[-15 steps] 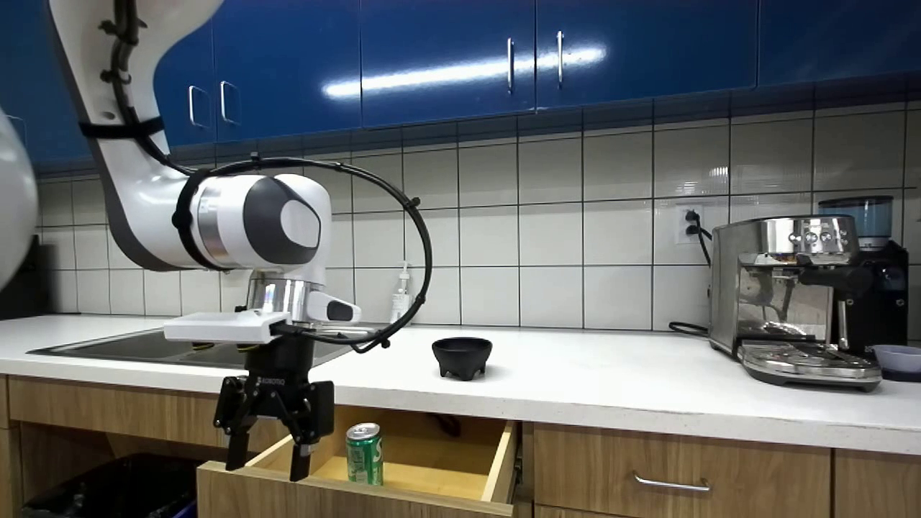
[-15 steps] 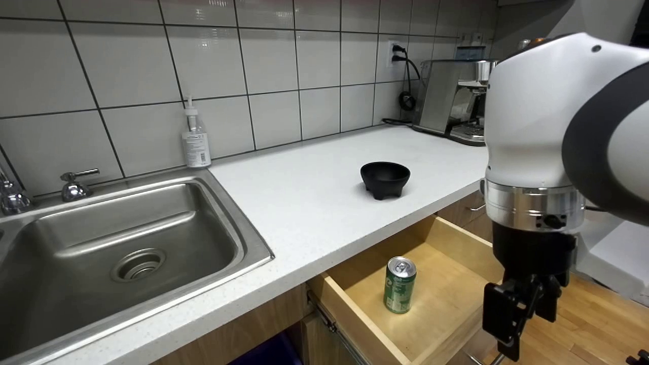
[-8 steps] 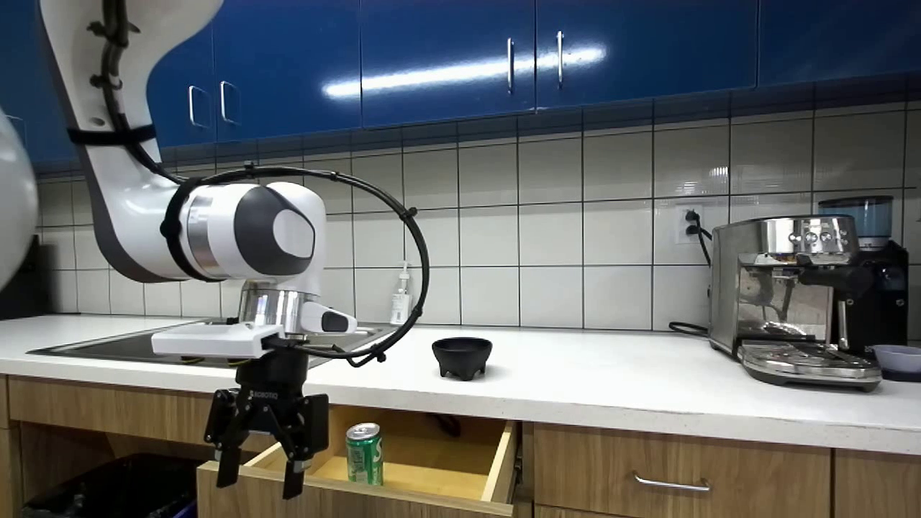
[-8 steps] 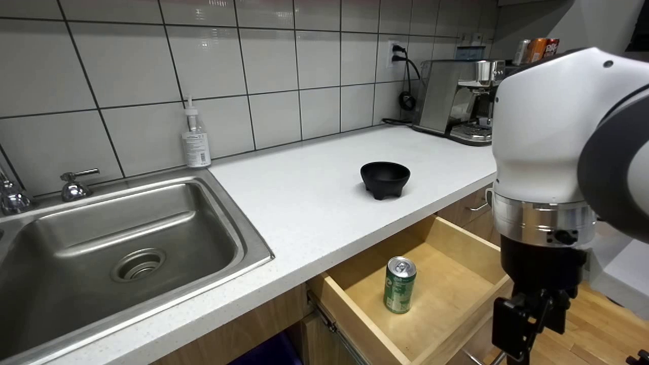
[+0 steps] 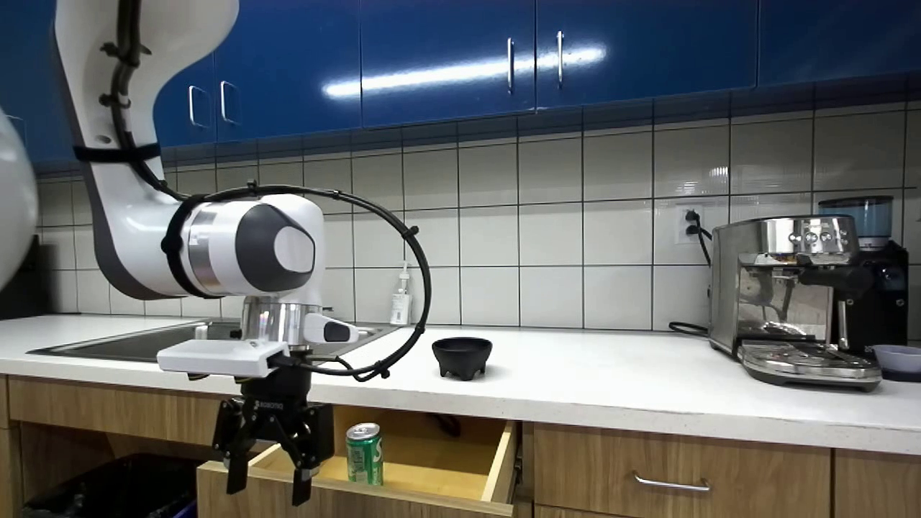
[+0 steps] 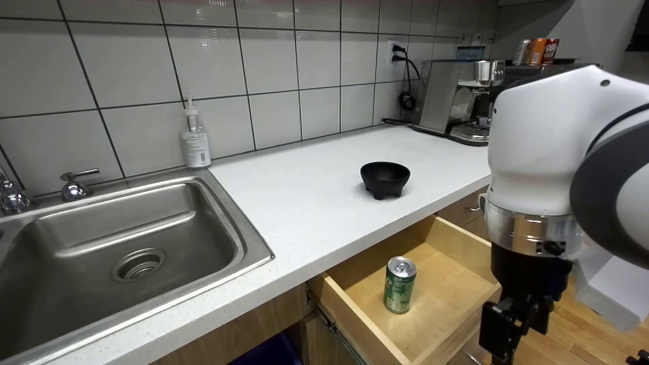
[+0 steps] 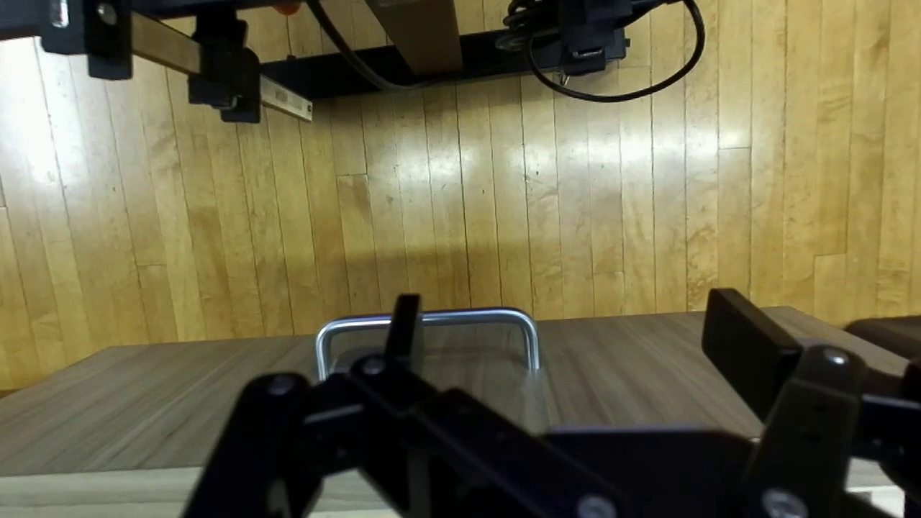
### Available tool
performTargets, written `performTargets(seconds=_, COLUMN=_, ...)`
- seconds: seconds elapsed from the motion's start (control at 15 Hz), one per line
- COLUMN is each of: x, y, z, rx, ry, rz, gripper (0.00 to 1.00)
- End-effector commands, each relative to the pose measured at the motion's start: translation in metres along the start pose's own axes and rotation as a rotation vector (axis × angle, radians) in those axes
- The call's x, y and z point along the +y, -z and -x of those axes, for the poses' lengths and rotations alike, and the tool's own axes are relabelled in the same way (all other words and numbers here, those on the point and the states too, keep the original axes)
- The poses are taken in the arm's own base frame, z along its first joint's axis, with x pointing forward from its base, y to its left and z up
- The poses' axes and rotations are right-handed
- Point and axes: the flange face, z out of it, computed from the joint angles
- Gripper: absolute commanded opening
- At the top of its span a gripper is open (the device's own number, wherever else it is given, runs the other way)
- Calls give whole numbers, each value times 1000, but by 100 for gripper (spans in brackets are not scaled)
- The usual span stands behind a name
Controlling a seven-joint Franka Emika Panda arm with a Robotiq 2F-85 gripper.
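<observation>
Gripper (image 5: 270,493): we see it lower than a second ago, pointing down, just outside the front of the drawer (image 5: 432,464), toward its left end in an exterior view
Fingers (image 7: 745,352): we find them spread wide, a broad gap between them in the wrist view
Handle (image 7: 475,315): we see a metal bar on the drawer's front panel, partly behind one finger in the wrist view; whether the two touch we cannot tell
Drawer: we see it pulled out beneath the white counter (image 5: 590,367), in the same place as a second ago
Can (image 6: 399,290): we see it green and upright on the drawer's base, apart from the gripper and unmoved
Bowl (image 6: 385,180): we see it black and short-footed, on the counter above and behind the drawer
Sink (image 6: 132,223): we see it set into the counter, left of the drawer in both exterior views
Soap bottle (image 6: 195,146): we see it by the tiled wall (image 6: 274,116), behind the drawer and to its left in an exterior view
Espresso machine (image 5: 784,295): we see it on the counter, well right of the drawer in an exterior view
Floor (image 7: 611,201): wood planks, below the drawer
</observation>
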Motion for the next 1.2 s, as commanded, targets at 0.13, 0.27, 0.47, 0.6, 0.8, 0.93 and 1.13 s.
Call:
performTargets(seconds=0.13, x=0, y=-10, z=-10, rx=30, ry=10, rz=14, gripper=100)
performTargets(seconds=0.27, x=-1, y=-13, z=-15, rx=53, ry=25, rz=16, gripper=100)
performTargets(seconds=0.47, x=-2, y=-13, z=-21, rx=99, ry=35, rz=24, gripper=100)
performTargets(seconds=0.6, x=-2, y=-13, z=-25, rx=130, ry=33, rz=31, gripper=100)
performTargets(seconds=0.8, x=-2, y=-11, z=-31, rx=169, ry=17, rz=36, gripper=100)
performTargets(seconds=0.93, x=-1, y=-10, z=-34, rx=186, ry=4, rz=41, gripper=100)
performTargets(seconds=1.13, x=1, y=-9, z=-42, rx=209, ry=-13, rz=46, gripper=100)
